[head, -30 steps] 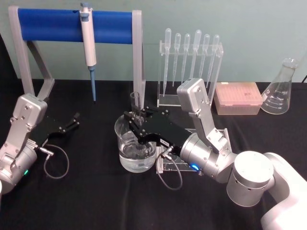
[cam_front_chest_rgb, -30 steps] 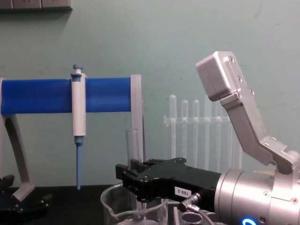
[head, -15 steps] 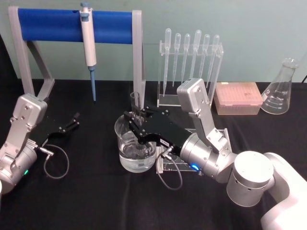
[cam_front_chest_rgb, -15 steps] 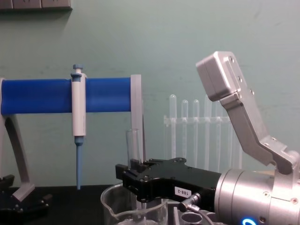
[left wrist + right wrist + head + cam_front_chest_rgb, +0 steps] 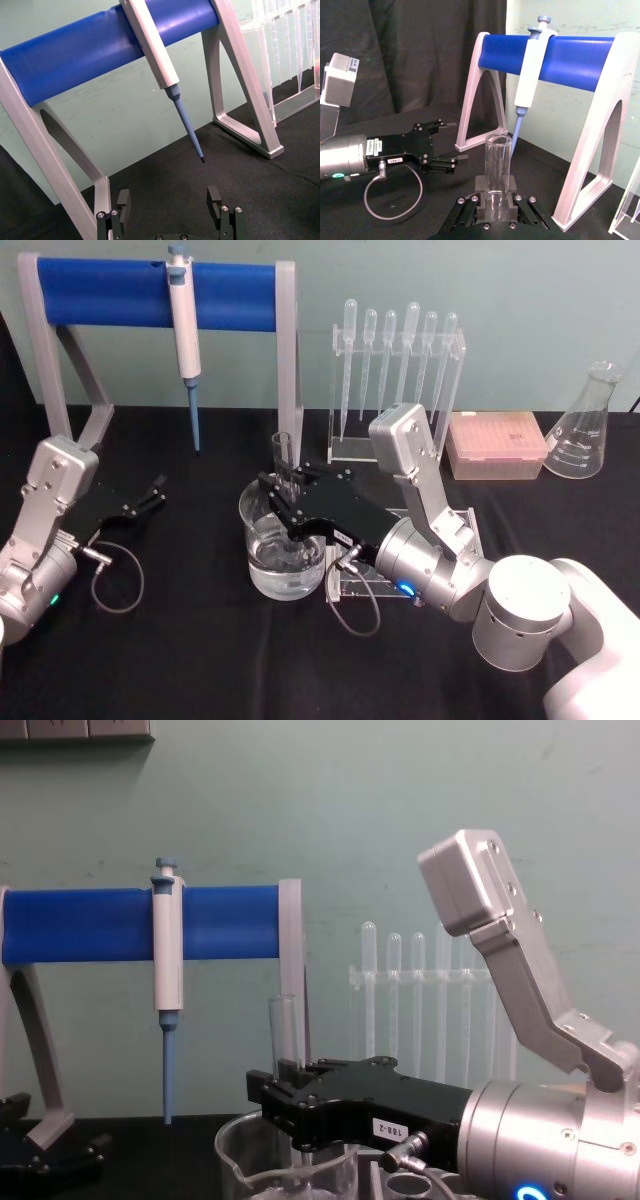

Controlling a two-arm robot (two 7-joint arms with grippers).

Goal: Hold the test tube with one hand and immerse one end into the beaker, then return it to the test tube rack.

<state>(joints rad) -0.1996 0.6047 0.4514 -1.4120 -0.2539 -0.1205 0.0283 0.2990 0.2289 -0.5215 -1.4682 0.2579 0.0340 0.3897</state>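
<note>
The test tube (image 5: 283, 452) is held upright by the right gripper (image 5: 284, 502), whose fingers are closed on its middle part from both sides. The clamped glass is seen plainly in the right wrist view, where the tube's open top rises above the black fingers. The gripper is positioned directly over the beaker (image 5: 258, 558), which is placed near the middle of the black surface (image 5: 200, 650) and is partly filled with clear liquid. The lower part of the tube is placed inside the beaker's rim, while its upper end is seen above the gripper in the chest view. Whether the round bottom is touched by the liquid cannot be told, since it is hidden behind the fingers and the glass. A clear acrylic rack (image 5: 352, 586) is found just beside the beaker, on its right, partly covered by the right arm.

The left gripper (image 5: 150, 495) is seen low over the surface, well to the left of the beaker, with its fingers spread apart and nothing between them. Behind it a pipette (image 5: 183, 320) is hung on a blue-barred stand (image 5: 110, 290). A holder of plastic droppers (image 5: 395, 370), a pink tip box (image 5: 497, 445) and a conical flask (image 5: 585, 430) are lined up along the back
</note>
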